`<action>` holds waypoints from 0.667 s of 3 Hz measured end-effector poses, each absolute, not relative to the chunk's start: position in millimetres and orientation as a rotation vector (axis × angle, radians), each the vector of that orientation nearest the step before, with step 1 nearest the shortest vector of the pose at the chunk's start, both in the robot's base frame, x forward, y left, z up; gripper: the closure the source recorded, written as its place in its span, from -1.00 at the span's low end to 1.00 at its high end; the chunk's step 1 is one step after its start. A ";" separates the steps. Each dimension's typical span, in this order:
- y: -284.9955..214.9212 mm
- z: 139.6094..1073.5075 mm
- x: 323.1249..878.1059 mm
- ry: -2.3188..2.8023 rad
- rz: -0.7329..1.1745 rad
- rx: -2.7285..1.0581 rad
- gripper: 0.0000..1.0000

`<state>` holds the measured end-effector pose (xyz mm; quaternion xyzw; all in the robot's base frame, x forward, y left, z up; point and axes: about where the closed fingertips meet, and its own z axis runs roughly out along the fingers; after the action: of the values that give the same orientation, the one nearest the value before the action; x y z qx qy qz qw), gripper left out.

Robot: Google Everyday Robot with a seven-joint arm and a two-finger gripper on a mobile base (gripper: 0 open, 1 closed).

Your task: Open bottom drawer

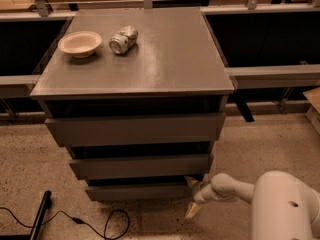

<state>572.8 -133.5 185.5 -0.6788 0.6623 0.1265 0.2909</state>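
Note:
The bottom drawer [137,191] is the lowest dark grey flat front of the cabinet, below the middle drawer front [140,166] and the wide top drawer front [135,130]. It shows only its front, with no interior in sight. My gripper [192,196] is at the drawer's right end, low near the floor. One cream finger [192,182] points up by the drawer's upper right corner, the other [192,210] hangs down toward the floor, so the jaws stand apart. My white arm [235,188] reaches in from the lower right.
On the cabinet top [165,59] sit a cream bowl [79,43] and a crushed can [123,39] lying on its side. A black cable [95,223] and a black bar [39,219] lie on the speckled floor at lower left. Dark shelving flanks the cabinet.

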 end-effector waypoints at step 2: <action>-113.2 176.7 552.5 1.771 0.434 -1.897 -0.07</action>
<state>552.5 -113.2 176.7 -0.6976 0.6512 0.1596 0.2526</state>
